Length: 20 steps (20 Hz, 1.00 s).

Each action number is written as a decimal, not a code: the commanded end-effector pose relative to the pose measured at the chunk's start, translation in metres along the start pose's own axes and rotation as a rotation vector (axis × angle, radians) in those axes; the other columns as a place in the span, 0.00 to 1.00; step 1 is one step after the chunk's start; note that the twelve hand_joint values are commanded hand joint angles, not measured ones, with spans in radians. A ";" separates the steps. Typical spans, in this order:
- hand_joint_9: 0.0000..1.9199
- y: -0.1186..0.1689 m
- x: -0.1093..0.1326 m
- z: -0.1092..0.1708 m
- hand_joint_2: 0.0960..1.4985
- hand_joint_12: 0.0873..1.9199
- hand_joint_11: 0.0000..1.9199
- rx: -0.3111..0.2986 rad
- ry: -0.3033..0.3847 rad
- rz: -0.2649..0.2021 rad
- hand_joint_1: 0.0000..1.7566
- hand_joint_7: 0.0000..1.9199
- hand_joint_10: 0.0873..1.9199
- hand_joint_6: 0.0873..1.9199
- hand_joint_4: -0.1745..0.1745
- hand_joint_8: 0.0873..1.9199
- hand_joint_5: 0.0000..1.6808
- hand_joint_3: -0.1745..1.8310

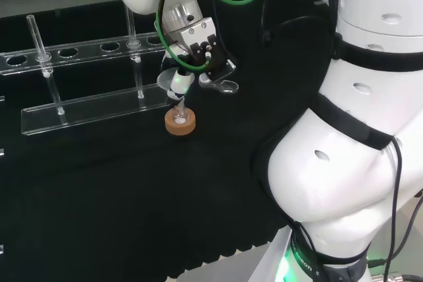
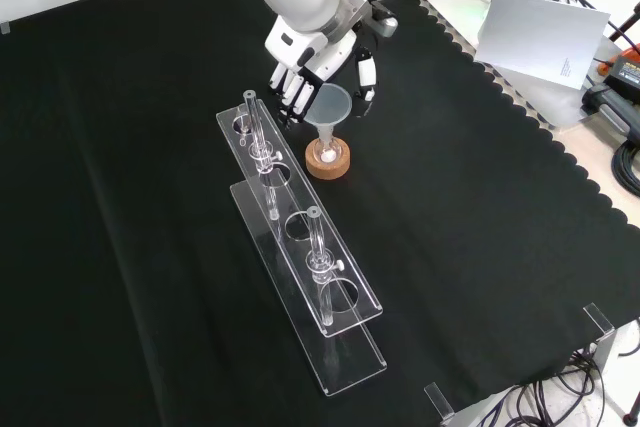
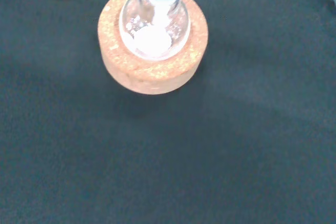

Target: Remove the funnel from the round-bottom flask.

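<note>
A small clear round-bottom flask (image 2: 328,147) sits in a cork ring (image 2: 328,161) on the black cloth. A grey funnel (image 2: 330,105) stands upright with its stem in the flask's neck. The hand (image 2: 312,59) hangs over it from behind, its fingers (image 2: 290,89) to the funnel's left and the thumb (image 2: 367,75) to its right, a small gap showing on the thumb side. In the head view the hand (image 1: 198,47) is above the cork ring (image 1: 180,123) and the funnel (image 1: 169,80). In the wrist view the flask (image 3: 153,24) holds something white inside the cork ring (image 3: 152,64).
A long clear test-tube rack (image 2: 300,237) with upright glass tubes stands just left of the flask in the front view, and behind it as the rack (image 1: 92,107) in the head view. The arm's white links (image 1: 357,130) fill the head view's right.
</note>
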<state>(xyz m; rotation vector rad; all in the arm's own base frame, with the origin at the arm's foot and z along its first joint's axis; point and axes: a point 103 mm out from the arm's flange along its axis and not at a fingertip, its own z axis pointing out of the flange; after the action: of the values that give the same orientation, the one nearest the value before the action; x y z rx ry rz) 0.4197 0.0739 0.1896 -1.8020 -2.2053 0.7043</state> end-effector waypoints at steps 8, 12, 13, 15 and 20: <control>0.47 -0.015 -0.006 -0.029 0.43 0.63 0.29 -0.020 -0.073 0.054 0.46 0.28 0.18 0.21 0.57 0.27 0.38 0.34; 0.45 -0.022 -0.005 -0.041 0.43 0.63 0.28 0.040 -0.074 0.064 0.46 0.27 0.17 0.23 0.57 0.27 0.37 0.34; 0.45 -0.025 -0.005 -0.044 0.43 0.63 0.28 0.048 -0.076 0.069 0.46 0.26 0.17 0.23 0.57 0.27 0.37 0.34; 0.45 -0.031 -0.004 -0.050 0.43 0.63 0.28 0.049 -0.086 0.081 0.45 0.26 0.17 0.23 0.57 0.27 0.37 0.34; 0.44 -0.054 0.004 -0.074 0.43 0.64 0.28 -0.003 -0.109 0.112 0.45 0.25 0.18 0.25 0.56 0.28 0.36 0.34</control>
<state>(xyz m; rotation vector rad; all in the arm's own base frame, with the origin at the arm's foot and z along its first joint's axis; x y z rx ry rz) 0.4151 0.0796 0.2572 -1.8940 -2.1715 0.8442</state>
